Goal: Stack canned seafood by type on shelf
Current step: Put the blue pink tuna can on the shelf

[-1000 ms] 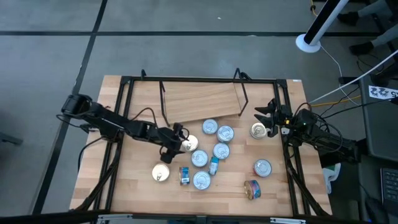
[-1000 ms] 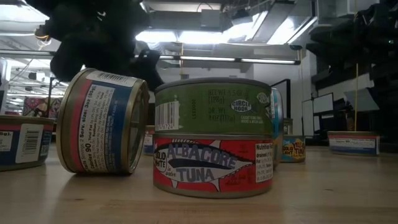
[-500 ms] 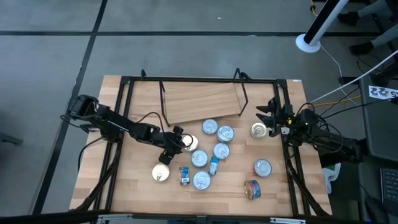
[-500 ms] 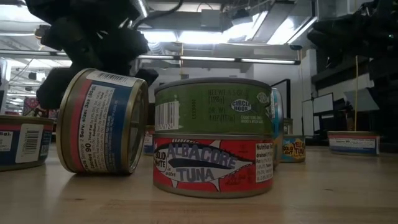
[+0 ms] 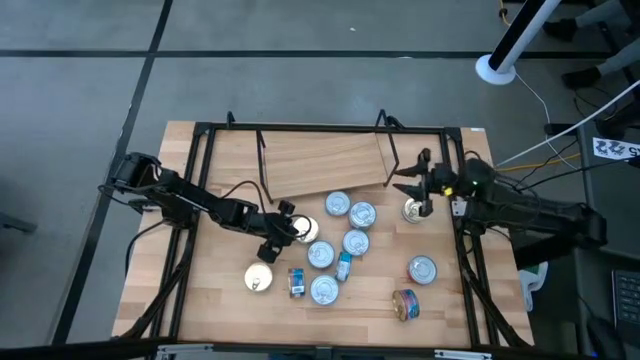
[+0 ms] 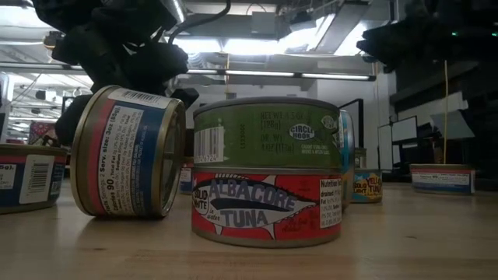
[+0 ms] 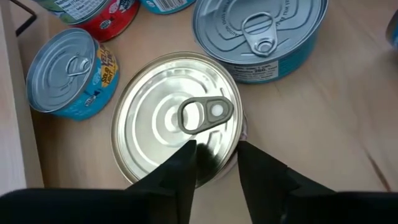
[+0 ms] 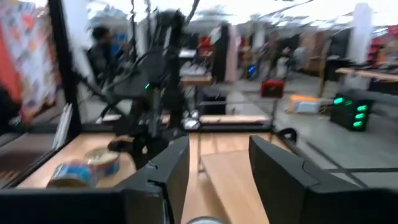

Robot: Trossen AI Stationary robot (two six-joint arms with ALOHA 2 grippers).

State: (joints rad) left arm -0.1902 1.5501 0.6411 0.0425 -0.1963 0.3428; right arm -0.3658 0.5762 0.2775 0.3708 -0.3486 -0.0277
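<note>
The left pincer (image 5: 283, 226) is low over the middle of the light wooden surface (image 5: 220, 290), its two dark fingers (image 7: 180, 171) part-way closed, straddling the near rim of a plain silver-lidded round tin (image 7: 177, 118). The left wrist view does not settle whether they grip it or only bracket it. That tin stands upright at the left end of a cluster of short round cans (image 5: 340, 240), just beside a blue-sided tin with a silver pull-tab lid (image 7: 261, 28) and near a smaller tin with a blue and red label (image 7: 65, 74).

The right pincer (image 5: 422, 193) hovers over the right side of the surface, directly above a gold-lidded can (image 5: 414, 210). Its fingers stand apart, and the right wrist view shows nothing between them.

The small light-wood shelf on a thin black wire frame (image 5: 325, 160) sits at the far middle of the surface, with no cans on it.

In the low view a green-labelled tin (image 6: 268, 132) rests on a red albacore tuna tin (image 6: 268, 206), and a can with a blue and red label (image 6: 128, 152) lies tipped on its side to their left.
</note>
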